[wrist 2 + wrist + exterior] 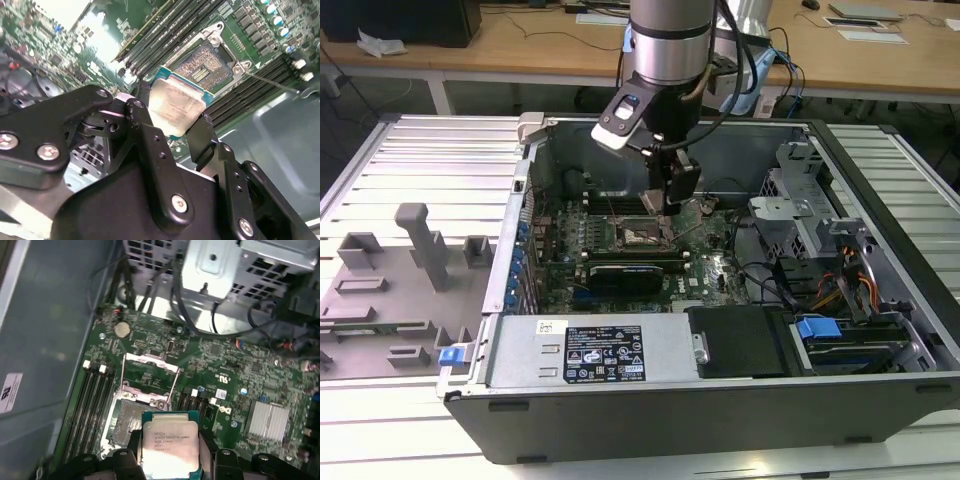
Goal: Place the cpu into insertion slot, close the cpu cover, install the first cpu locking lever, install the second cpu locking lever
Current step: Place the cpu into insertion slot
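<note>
2 black fingers (146, 131) of the gripper (172, 125) are closed on opposite edges of the cpu (175, 104). This leaves its pale metal top facing the wrist and its underside free to meet the contacts. The chip hangs a little tilted and not yet seated. In the second wrist view it is just short of the insertion slot (205, 67), and in the first wrist view it overlaps the slot's near edge.

In the exterior view the gripper (665, 200) hangs inside the open computer case (720, 420). It is close to the slot (645, 235), near the middle of the motherboard (715, 270).

The cpu cover (150, 371) stands swung up off the slot's far edge, so the glinting contact field (131, 421) lies bare to take the chip. A thin lever rod (270, 81) also looks released and angles away from the frame.

Memory sticks (92, 400) flank the slot closely, which probably explains the edge-only grip and the approach from above.

As it stands, step 1 of the 4 is under way.
</note>
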Robot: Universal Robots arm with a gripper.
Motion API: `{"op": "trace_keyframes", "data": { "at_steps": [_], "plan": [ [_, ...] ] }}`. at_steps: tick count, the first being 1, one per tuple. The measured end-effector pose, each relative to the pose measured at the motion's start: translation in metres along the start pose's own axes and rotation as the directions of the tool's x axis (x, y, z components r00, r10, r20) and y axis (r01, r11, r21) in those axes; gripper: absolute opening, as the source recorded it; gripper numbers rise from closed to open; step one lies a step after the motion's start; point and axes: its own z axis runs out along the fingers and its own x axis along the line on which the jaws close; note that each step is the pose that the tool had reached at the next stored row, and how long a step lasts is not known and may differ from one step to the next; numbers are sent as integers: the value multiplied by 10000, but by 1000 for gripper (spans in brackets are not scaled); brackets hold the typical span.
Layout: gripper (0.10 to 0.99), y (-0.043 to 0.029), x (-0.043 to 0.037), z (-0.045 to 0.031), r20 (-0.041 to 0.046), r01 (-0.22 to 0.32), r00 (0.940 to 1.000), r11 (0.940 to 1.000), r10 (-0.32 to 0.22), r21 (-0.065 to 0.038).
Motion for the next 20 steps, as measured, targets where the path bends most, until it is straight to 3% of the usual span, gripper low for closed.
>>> {"op": "trace_keyframes", "data": {
  "at_steps": [6, 10, 11, 15, 17, 20],
  "plan": [
    [541, -1, 0, 13, 94, -1183, 9929, 9930, 1183, 11],
    [541, -3, 5, 35, 163, -2054, 9786, 9787, 2054, 4],
    [541, -4, 13, 45, 168, -2098, 9776, 9777, 2098, -26],
    [541, -44, 60, 56, 175, -2096, 9775, 9774, 2101, -266],
    [541, -81, 82, 69, 179, -2093, 9775, 9768, 2103, -457],
    [541, -147, 102, 104, 183, -2090, 9775, 9761, 2104, -596]
  ]
}}
